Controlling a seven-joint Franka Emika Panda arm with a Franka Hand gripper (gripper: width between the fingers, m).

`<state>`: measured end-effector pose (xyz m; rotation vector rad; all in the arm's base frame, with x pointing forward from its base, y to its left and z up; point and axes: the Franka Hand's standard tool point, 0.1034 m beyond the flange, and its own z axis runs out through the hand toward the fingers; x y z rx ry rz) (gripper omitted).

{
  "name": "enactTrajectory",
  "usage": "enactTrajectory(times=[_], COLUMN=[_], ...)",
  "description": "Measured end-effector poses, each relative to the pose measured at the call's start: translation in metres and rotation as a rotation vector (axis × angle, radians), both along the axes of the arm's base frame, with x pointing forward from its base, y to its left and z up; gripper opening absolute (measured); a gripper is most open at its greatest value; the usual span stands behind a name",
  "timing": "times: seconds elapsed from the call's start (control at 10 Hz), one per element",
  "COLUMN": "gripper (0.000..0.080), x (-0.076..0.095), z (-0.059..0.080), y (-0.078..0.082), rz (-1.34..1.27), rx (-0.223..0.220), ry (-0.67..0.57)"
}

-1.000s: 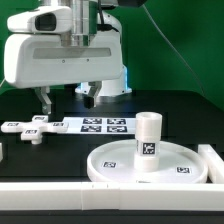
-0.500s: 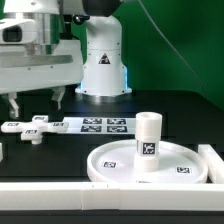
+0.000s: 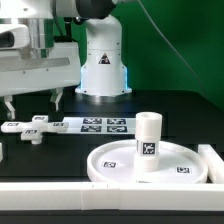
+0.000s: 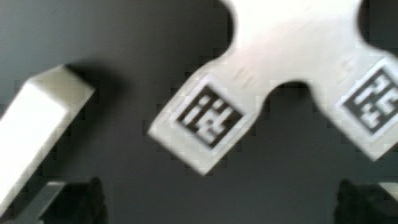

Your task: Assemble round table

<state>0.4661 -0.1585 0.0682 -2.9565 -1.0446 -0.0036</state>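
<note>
Gripper [image 3: 34,102] wide open, empty, hovering above cross-shaped piece [image 3: 30,127]. Best: drop straight, centre one arm between fingers, then close squarely.

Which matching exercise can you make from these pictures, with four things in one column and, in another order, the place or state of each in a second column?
Things:
1. leg
2. cross-shaped piece
3. round disc
4. marker board

Places or states:
A. lies flat on the table and carries the leg
B. lies below the open fingers
C. stands upright on the disc
D. lies flat, to the exterior view's right of the cross-shaped piece

Pairs: 1-C; 2-B; 3-A; 4-D
</note>
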Motion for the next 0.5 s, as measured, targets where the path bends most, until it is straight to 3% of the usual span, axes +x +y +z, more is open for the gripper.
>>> enactTrajectory(times=[0.2, 0.5], gripper=[0.0649, 0.0649], x=[-0.0129, -0.0117], z=[-0.0064, -0.0061], y=[-0.0014, -0.0005], rz=[-0.010, -0.007], rx=[0.018, 0.017], ry=[0.041, 0.040])
